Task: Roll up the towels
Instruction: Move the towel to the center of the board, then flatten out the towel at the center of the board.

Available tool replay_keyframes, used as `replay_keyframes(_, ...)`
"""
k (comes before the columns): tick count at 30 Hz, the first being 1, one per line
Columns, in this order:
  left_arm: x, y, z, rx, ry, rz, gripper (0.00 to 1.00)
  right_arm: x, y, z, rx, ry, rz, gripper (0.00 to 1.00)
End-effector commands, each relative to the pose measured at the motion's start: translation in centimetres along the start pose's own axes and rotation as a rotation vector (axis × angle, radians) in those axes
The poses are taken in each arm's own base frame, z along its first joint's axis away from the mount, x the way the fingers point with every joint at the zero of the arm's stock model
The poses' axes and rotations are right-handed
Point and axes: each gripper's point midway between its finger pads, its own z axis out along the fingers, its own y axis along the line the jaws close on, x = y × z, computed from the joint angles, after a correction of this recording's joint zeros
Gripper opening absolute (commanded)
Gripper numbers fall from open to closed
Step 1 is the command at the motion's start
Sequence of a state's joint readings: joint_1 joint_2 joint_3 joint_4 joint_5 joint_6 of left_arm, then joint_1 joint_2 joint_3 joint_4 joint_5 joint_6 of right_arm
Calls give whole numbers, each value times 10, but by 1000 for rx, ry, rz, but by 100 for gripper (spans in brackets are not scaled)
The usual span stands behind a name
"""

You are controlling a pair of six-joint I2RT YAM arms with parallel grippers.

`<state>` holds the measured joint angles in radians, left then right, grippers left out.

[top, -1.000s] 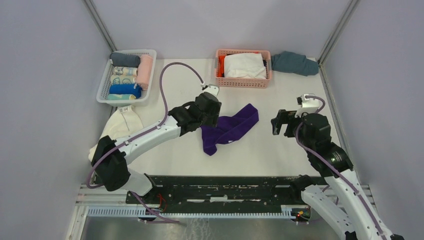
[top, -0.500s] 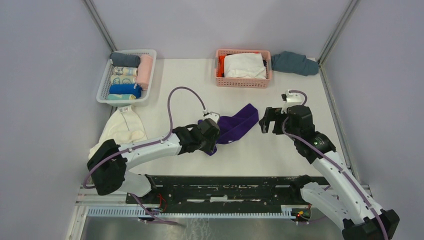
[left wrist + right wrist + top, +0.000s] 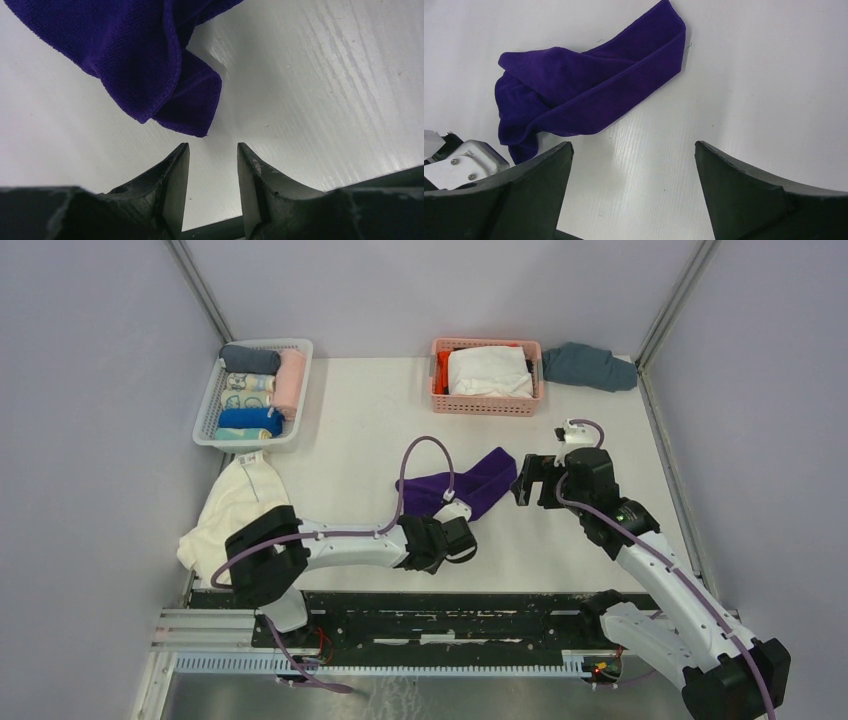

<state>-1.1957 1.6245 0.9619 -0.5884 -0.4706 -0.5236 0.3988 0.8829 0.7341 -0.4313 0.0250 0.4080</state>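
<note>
down by the near edge of the counter (image 3: 360, 430), the left claw (image 3: 212, 150) is sitting low with its jaws a little apart and nothing between them. it's pointing at the closest corner of the purple towel (image 3: 140, 60), just short of touching. off to the left, the cream towel (image 3: 235, 510) is lying in a crumpled heap, not rolled at all. the purple one is lying mid-counter, folded over itself in a loose strip, also unrolled. the right claw (image 3: 633, 145) is hovering wide open and empty by its far end. way at the back, a white basket (image 3: 245, 444) is holding several rolled cloths. so i'm guessing both towels are needing flattening and rolling, and basically nothing's done on them yet.
</note>
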Motion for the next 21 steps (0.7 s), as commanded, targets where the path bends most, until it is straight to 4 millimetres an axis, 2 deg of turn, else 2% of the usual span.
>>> replay_keyframes(1, -18, 5, -3, -52, -37, 80, 47, -8, 5, -2, -17, -30, 8, 100)
replay_keyframes(13, -16, -1, 6, -65, 0, 247, 46, -7, 2, -3, -3, -25, -9, 100)
replay_keyframes(21, -11, 6, 12, -115, 42, 334, 45, -10, 1, -4, 5, -36, -17, 100)
